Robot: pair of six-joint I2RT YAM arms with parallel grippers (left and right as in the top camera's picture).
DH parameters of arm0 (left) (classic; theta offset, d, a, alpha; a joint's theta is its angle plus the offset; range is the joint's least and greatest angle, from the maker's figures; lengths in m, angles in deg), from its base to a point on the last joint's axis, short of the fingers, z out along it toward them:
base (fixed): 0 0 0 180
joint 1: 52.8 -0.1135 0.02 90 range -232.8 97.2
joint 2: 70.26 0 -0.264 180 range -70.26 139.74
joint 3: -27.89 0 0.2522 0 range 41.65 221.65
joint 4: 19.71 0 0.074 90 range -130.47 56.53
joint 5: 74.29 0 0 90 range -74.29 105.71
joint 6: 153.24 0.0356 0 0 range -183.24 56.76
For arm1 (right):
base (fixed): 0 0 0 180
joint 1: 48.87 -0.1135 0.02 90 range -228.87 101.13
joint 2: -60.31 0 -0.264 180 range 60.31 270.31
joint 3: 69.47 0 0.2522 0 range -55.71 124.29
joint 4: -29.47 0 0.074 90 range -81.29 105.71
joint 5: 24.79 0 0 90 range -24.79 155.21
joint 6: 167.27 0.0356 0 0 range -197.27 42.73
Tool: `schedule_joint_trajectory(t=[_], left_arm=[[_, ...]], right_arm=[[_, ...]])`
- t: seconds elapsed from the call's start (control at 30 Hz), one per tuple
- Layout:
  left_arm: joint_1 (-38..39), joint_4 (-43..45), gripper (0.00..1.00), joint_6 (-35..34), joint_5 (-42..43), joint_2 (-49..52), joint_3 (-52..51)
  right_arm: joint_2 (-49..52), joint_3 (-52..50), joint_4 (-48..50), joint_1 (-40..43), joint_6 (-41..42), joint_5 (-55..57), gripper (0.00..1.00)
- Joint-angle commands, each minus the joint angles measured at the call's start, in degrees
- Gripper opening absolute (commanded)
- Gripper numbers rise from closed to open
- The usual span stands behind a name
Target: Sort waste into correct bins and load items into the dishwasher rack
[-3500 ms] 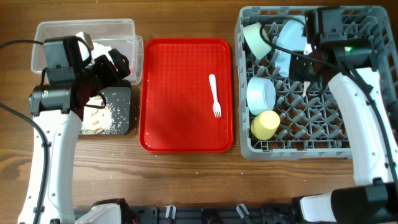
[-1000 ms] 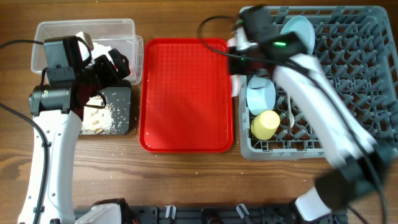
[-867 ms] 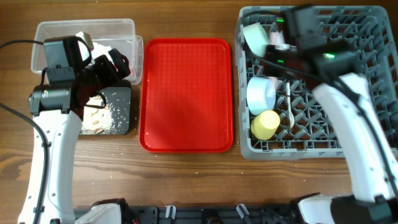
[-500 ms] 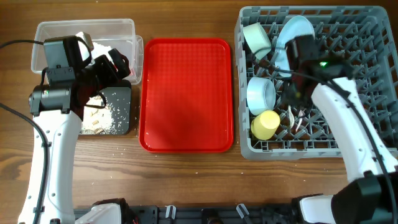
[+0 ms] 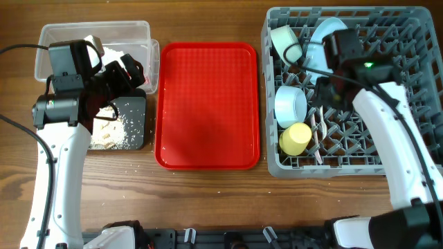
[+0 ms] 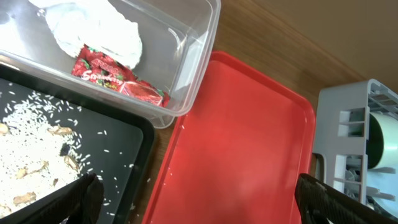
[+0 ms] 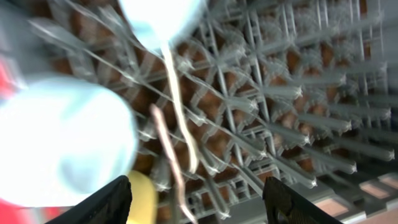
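In the grey dishwasher rack (image 5: 332, 167) stand a pale green bowl (image 5: 284, 41), a light blue plate (image 5: 322, 38), a light blue bowl (image 5: 291, 105) and a yellow cup (image 5: 295, 138). A white fork and spoon (image 5: 320, 135) lie on the grid beside the cup. My right gripper (image 7: 196, 205) hangs open just above them, holding nothing. Over the bins at the left my left gripper (image 6: 199, 205) is open and empty. The clear tub (image 6: 199, 56) holds a white napkin (image 6: 93, 25) and a red wrapper (image 6: 115, 78). Food scraps (image 5: 111, 131) lie in the black tray (image 6: 37, 149).
A flat red tray (image 5: 208, 104) with nothing on it lies between the bins and the rack. Bare wooden table (image 5: 208, 200) runs along the front. The right arm reaches across the rack's right half.
My right gripper has opened and let the white cutlery drop onto the rack grid beside the yellow cup, and it has drawn back a little. The left arm has not moved.
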State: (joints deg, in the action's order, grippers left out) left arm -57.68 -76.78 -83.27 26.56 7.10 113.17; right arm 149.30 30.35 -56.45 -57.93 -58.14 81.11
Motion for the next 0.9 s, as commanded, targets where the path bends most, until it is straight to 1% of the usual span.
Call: schedule_joint_trajectory(t=[0.0,0.03,0.07,0.13,0.2,0.23,0.3,0.33,0.37,0.4,0.43,0.57,0.67,0.73,0.87], left_arm=[[-0.22,0.15,1.0,0.24,-0.26,0.26,0.92],[-0.22,0.15,1.0,0.24,-0.26,0.26,0.92],[-0.22,0.13,1.0,0.24,-0.26,0.26,0.92],[-0.22,0.15,1.0,0.24,-0.24,0.26,0.92],[-0.22,0.15,1.0,0.24,-0.24,0.26,0.92],[-0.22,0.15,1.0,0.24,-0.26,0.26,0.92],[-0.22,0.15,1.0,0.24,-0.26,0.26,0.92],[-0.22,0.13,1.0,0.24,-0.24,0.26,0.92],[-0.22,0.13,1.0,0.24,-0.26,0.26,0.92],[-0.22,0.13,1.0,0.24,-0.26,0.26,0.92],[-0.22,0.13,1.0,0.24,-0.26,0.26,0.92],[-0.22,0.13,1.0,0.24,-0.26,0.26,0.92],[-0.22,0.15,1.0,0.24,-0.26,0.26,0.92],[-0.22,0.13,1.0,0.24,-0.26,0.26,0.92],[-0.22,0.13,1.0,0.24,-0.24,0.26,0.92]], right_arm=[[-4.92,11.02,-2.47,0.04,-2.6,-11.91,0.7],[-6.34,13.64,-3.54,0.04,-2.58,-14.8,0.89],[-7.91,15.43,-4.0,0.04,-2.43,-18.25,1.0],[-11.06,16.22,-3.08,0.04,-2.4,-25.62,1.0],[-13.03,16.22,-3.26,0.04,-2.47,-28.7,1.0],[-13.77,16.22,-4.96,0.04,-2.58,-28.65,1.0],[-14.71,16.22,-8.48,0.04,-3.82,-26.58,1.0],[-15.08,16.2,-11.96,0.04,-6.01,-26.01,1.0],[-15.41,16.2,-15.69,0.04,-3.72,-21.62,1.0],[-15.8,16.2,-15.52,0.04,-0.66,-18.03,1.0],[-16.11,16.02,-14.12,0.04,0.31,-15.96,1.0],[-18.36,13.07,-3.45,0.04,-6.56,-15.37,1.0],[-23.67,4.66,8.87,0.04,-12.83,-15.87,1.0],[-30.16,-6.95,21.0,0.85,-14.71,-15.63,1.0],[-43.74,-31.34,42.86,4.26,-14.47,-16.52,1.0]])
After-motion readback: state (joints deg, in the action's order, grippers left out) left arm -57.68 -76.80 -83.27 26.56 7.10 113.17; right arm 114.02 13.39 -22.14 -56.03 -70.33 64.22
